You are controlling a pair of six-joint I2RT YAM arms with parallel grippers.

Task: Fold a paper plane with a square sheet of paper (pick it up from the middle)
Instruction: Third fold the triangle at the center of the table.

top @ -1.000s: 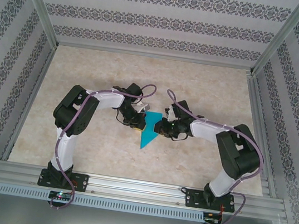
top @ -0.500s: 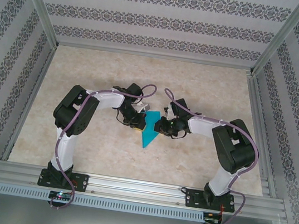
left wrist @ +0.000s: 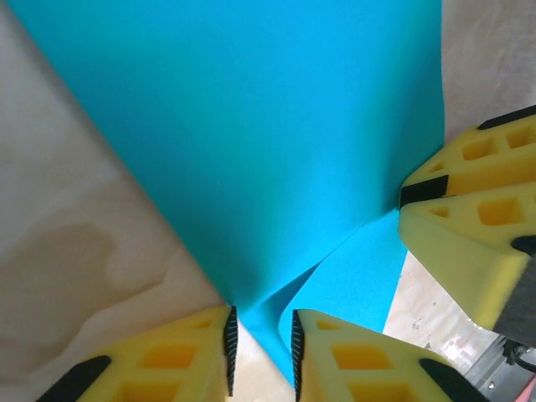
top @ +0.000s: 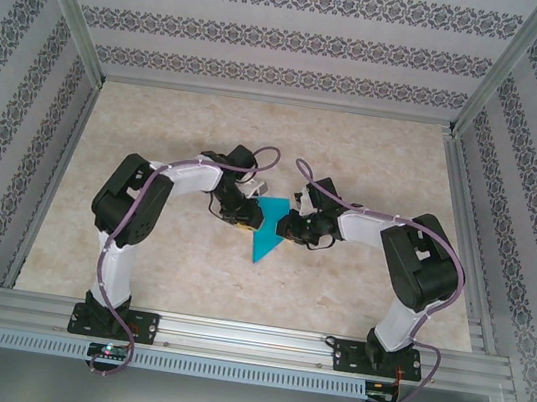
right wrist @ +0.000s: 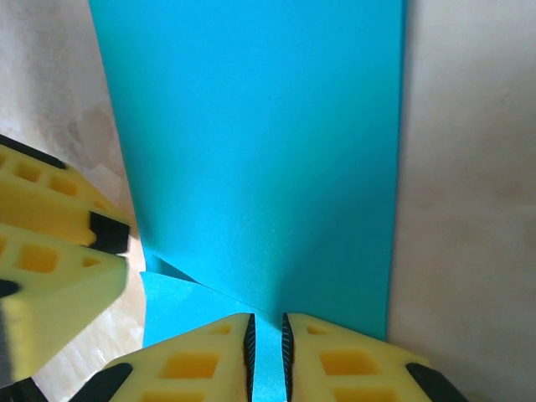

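Left of the sheet of paper, the left tool stood with its jaws slightly parted. A doubled edge of the cyan sheet ran loosely through the gap and was not pinched, so that tool read as released. The sheet itself sat near the middle of the bench, between the two tools. It was already part folded, broad at the far end and narrowing to a point at the near end. How much of it was raised off the bench could not be told.

Right of the sheet, the right tool had its jaws part open around the paper's edge beside a crease and was not yet grasping it.

The paper looked very light, thin and limp, so it would probably sag, buckle or slip if held by a free corner, and it would crease wherever it was squeezed. The doubled layers along the fold near the middle seemed the safest place to grip.

Compared with a second earlier, the left arm had drawn slightly away from the sheet. The right arm's elbow had pulled in toward it. The sheet's far edge, notched before, now showed wider and cleaner.
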